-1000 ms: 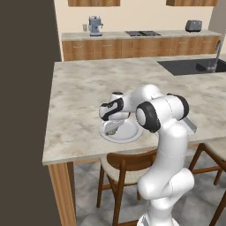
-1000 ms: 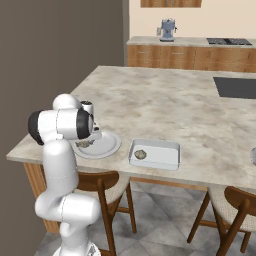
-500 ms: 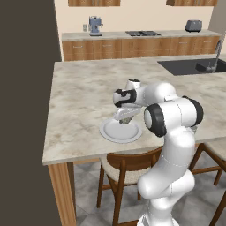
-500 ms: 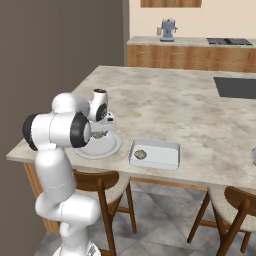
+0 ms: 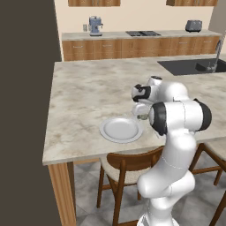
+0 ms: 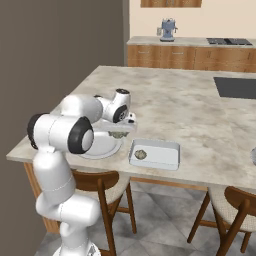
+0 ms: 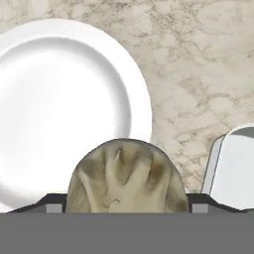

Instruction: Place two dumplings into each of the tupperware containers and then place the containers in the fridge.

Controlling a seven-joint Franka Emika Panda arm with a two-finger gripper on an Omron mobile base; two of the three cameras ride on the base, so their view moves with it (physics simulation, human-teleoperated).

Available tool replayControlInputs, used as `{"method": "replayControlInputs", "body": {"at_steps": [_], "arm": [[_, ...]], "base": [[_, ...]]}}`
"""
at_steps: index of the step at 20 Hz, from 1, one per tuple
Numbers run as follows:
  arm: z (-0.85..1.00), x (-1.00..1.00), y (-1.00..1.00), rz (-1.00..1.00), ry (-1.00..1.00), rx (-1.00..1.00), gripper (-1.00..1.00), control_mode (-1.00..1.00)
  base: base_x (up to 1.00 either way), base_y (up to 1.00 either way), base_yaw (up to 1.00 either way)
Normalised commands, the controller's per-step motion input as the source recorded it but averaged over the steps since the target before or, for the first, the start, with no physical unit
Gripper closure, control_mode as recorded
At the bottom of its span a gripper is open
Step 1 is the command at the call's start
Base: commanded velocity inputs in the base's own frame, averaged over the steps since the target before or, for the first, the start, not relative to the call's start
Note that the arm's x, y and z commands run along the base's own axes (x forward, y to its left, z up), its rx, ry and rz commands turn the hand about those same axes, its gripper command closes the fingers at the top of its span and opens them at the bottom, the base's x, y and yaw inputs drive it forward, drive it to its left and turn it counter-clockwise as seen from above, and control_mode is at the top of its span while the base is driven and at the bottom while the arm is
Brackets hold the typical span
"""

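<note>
Gripper [image 7: 127, 208] fingers are clamping a tan dumpling [image 7: 127, 176], hovering above the marble counter [image 5: 84, 95] between the white plate [image 5: 120, 129] and a tupperware container [image 6: 155, 153] holding another dumpling [image 6: 140, 154].

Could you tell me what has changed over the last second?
The pincer, gripping a dumpling, rose off the plate and swung sideways toward the container. The plate, the container and the dumpling already in it stayed put.
</note>
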Motion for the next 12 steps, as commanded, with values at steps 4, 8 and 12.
{"method": "replayControlInputs", "body": {"at_steps": [4, 8, 12], "arm": [[0.0, 0.39, -1.0, -0.02, 0.0, 0.05, 1.0, -1.0], [-0.08, 0.32, -1.0, 0.0, 0.01, 0.06, 1.0, -1.0], [-0.3, -0.03, -0.98, 0.0, 0.0, 0.08, 1.0, -1.0]], "base": [[0.0, 0.0, 0.0], [0.0, 0.0, 0.0], [0.0, 0.0, 0.0]]}}
